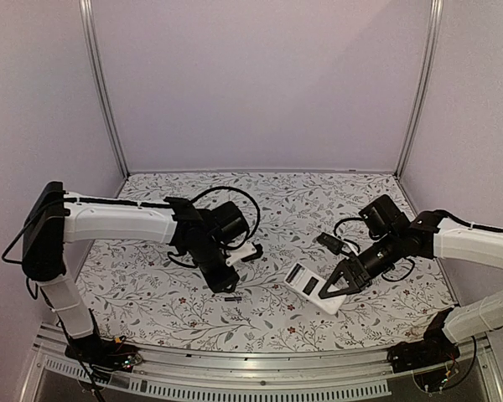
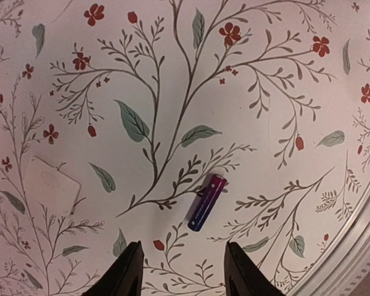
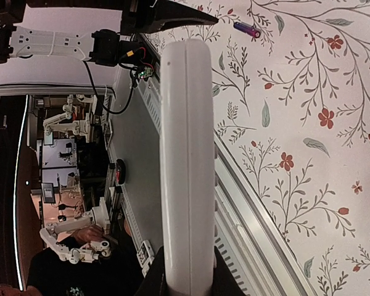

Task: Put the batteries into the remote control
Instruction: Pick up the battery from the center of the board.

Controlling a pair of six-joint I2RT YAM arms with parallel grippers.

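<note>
One battery (image 2: 206, 202), dark with a purple sheen, lies flat on the floral desk (image 1: 142, 289), touching nothing else. The left gripper (image 2: 184, 256) hangs just above it with its fingers spread and nothing between them; in the wrist view the battery sits just beyond the fingertips. The remote control (image 1: 313, 286) is to the battery's right, well apart, white back up with the dark recess showing. The right gripper (image 1: 336, 287) is clamped on its right end.

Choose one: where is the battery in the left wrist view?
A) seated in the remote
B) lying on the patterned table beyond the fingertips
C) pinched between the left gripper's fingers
B: the battery lies flat on the table, clear of the open left gripper.
</note>
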